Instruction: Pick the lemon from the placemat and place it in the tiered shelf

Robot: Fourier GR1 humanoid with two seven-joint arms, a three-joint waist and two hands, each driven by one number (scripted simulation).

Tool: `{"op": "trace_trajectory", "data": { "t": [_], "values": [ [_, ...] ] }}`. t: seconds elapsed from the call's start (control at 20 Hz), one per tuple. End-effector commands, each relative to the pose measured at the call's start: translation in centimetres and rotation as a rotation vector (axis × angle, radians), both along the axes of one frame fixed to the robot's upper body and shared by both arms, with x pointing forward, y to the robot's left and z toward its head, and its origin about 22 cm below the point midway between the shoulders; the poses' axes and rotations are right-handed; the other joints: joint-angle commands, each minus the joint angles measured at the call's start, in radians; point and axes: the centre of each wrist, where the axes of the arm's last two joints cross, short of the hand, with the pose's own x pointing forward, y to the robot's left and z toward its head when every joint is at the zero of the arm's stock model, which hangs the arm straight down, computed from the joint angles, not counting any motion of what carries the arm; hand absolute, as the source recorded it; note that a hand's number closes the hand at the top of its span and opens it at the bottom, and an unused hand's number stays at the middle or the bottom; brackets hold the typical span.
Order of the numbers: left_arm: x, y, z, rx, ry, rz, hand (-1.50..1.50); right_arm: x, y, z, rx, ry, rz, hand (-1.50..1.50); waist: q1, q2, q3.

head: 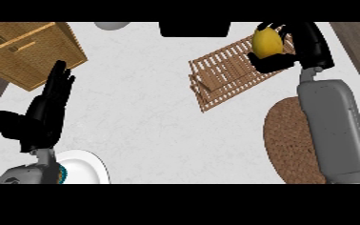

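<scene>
Pale grey, faintly marbled counter (147,109) throughout, seen steeply from above. Counted on it: one lemon (266,42), one slatted wooden tiered shelf (228,74), one round woven placemat (288,143), one wicker box (35,50), one white plate (88,169), one pale round object (112,25) cut off at the top edge, one black block (195,29) also at the top edge, and two hands. Lemon yellow, up at the far right, over the far end of the tiered shelf, off the placemat and well apart from it. Right hand (277,59) clamped on the lemon, black fingers curled round it from the top and the side, grey forearm (327,124) running down across the right part of the placemat. Whether the lemon touched the slats, impossible to tell. Tiered shelf lying at a slant, from the middle of the counter up toward the top right. Placemat brown, at the lower right, partly hidden beneath the forearm. Left hand (49,105) at the left edge, fingers straight and close together, pointing up, holding nothing, resting between the wicker box above and the white plate below. Wicker box in the top left corner, tilted, with a handle on its lid. Plate cut off by the lower edge, a teal rim showing beside the left wrist. Strip of darker surface at the far top right corner.
</scene>
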Motion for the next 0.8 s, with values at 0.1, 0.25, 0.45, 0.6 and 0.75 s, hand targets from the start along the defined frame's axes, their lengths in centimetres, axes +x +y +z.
{"op": "trace_trajectory", "data": {
  "t": [0.1,0.25,0.45,0.6,0.75],
  "values": [
    [0.1,-0.8,1.1,-0.004,0.003,-0.007,0.00,2.9,0.1,-2.2,0.178,0.049,-0.035,1.50,0.008,0.003,0.001],
    [0.8,-0.1,0.0,-0.007,-0.001,-0.004,0.00,3.7,0.3,-2.3,0.148,0.103,0.008,-1.50,0.000,0.001,0.000],
    [-1.7,-1.1,1.7,0.021,-0.007,-0.002,0.00,4.5,1.3,-1.5,0.162,0.099,0.036,-1.50,0.002,-0.001,0.000],
    [-0.1,-1.3,1.8,0.000,-0.008,0.005,0.00,5.2,0.4,-1.8,0.196,0.094,0.070,-1.50,0.000,0.001,0.000],
    [-0.9,0.7,-0.9,0.002,0.020,0.009,0.00,4.1,-0.1,-3.4,0.251,0.040,0.094,-1.50,-0.003,0.000,0.000]
  ]
}}
